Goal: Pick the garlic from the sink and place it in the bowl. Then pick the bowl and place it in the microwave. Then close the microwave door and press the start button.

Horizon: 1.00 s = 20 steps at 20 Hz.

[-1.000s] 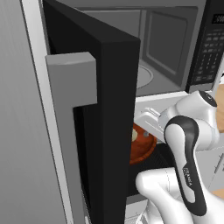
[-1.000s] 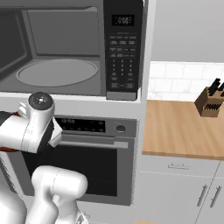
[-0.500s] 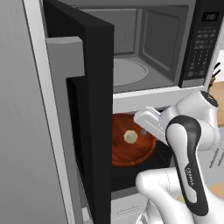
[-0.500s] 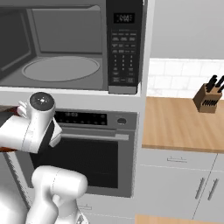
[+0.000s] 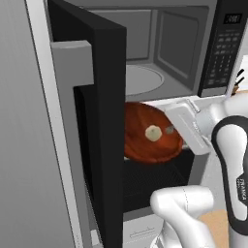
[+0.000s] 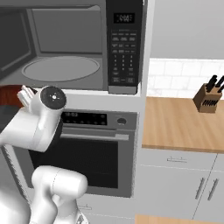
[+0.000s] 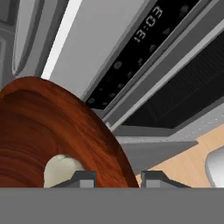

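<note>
claw (image 7: 117, 177): clamped on bowl (image 5: 150, 133) rim | garlic (image 5: 153, 132): inside bowl, near claw

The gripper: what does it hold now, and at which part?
The gripper holds the wooden bowl by its rim, one fingertip inside and one outside; the garlic lies inside the bowl.

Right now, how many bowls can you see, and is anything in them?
1. A reddish-brown bowl is held up just below the open microwave, in front of the oven, with the garlic inside. Others may be hidden.
</note>
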Available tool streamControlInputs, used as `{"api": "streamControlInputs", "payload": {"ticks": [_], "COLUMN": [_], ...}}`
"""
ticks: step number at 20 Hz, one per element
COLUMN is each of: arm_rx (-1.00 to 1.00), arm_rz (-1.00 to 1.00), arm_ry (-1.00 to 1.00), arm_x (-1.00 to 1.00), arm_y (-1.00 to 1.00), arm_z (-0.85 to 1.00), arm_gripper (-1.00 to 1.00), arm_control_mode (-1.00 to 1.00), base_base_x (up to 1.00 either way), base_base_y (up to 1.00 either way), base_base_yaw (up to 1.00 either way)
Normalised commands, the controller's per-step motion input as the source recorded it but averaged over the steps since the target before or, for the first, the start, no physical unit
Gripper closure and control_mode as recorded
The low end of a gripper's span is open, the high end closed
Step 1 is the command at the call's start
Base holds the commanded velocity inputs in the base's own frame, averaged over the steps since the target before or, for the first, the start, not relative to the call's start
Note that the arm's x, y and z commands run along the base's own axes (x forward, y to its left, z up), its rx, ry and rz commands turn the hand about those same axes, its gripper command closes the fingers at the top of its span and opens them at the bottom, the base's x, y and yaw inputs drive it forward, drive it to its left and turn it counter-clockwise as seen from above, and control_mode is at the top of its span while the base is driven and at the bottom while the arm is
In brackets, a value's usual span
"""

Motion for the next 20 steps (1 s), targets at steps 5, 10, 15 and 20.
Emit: {"api": "streamControlInputs", "payload": {"ticks": [5,10,15,20], "arm_rx": [0.04,0.02,0.05,0.05], "arm_rz": [-0.26,-0.31,-0.25,-0.17], "arm_ry": [0.00,0.00,0.00,0.00], "arm_x": [0.16,0.56,0.88,0.87], "arm_y": [-0.03,-0.05,0.01,0.00], "arm_z": [0.66,0.24,0.30,0.11], "arm_gripper": [1.00,1.00,1.00,1.00], "arm_control_mode": [-1.00,-1.00,-1.00,-1.00], "base_base_x": [0.00,0.00,0.00,0.00], "base_base_y": [0.00,0.00,0.00,0.00], "base_base_yaw": [0.00,0.00,0.00,0.00]}}
